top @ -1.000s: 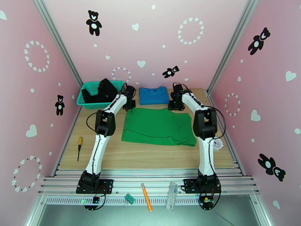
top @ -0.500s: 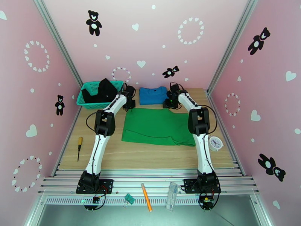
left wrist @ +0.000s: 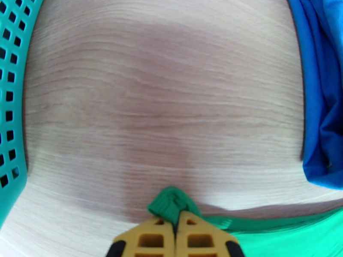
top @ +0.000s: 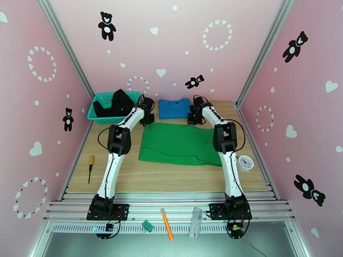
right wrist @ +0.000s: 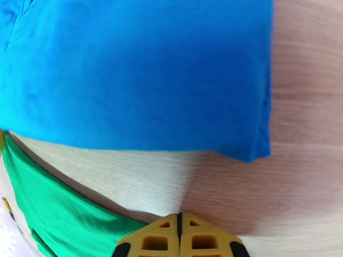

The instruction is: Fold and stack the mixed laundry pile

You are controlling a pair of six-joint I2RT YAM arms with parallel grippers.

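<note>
Left pincer (left wrist: 176,219) pinches the green garment (left wrist: 171,203) by a far corner; right pincer (right wrist: 179,221) pressed together, grip unconfirmed: verify, then lift both corners level, clear of the blue shirt (right wrist: 128,69)

Likely lab booth, pink decal walls (top: 180,48), aluminium frame (top: 66,46)

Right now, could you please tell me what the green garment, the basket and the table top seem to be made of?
Green garment: soft, slightly shiny cloth; it creases and bunches. Basket: hard teal plastic, moulded with square holes. Table top: pale wood or wood-look laminate, matt, with visible grain.
</note>
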